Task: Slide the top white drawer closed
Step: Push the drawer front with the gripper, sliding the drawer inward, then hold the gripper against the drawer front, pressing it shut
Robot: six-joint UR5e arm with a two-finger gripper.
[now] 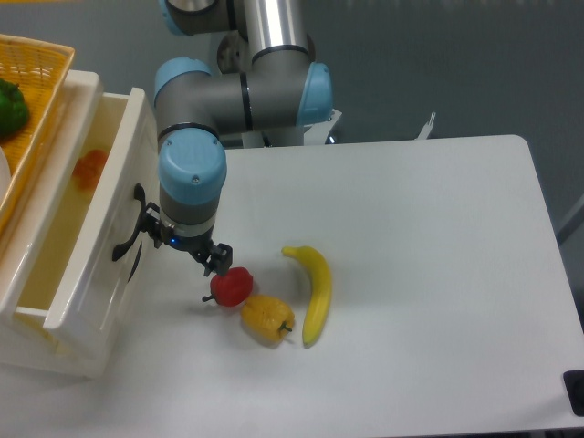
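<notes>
The top white drawer (109,306) stands pulled well out of the cabinet at the left. Its front panel faces the table and carries a black curved handle (126,239). An orange fruit-like thing (90,169) lies inside it. My gripper (217,260) points down just right of the front panel, beside the handle, with its fingertips well above the height of a red pepper (233,286). The fingers are wide open and hold nothing. The lower drawer is hidden under the open one.
A yellow pepper (265,318) and a banana (313,290) lie on the white table (429,274) right of the red pepper. A yellow wicker basket (41,59) with a green vegetable (9,108) sits on top of the cabinet.
</notes>
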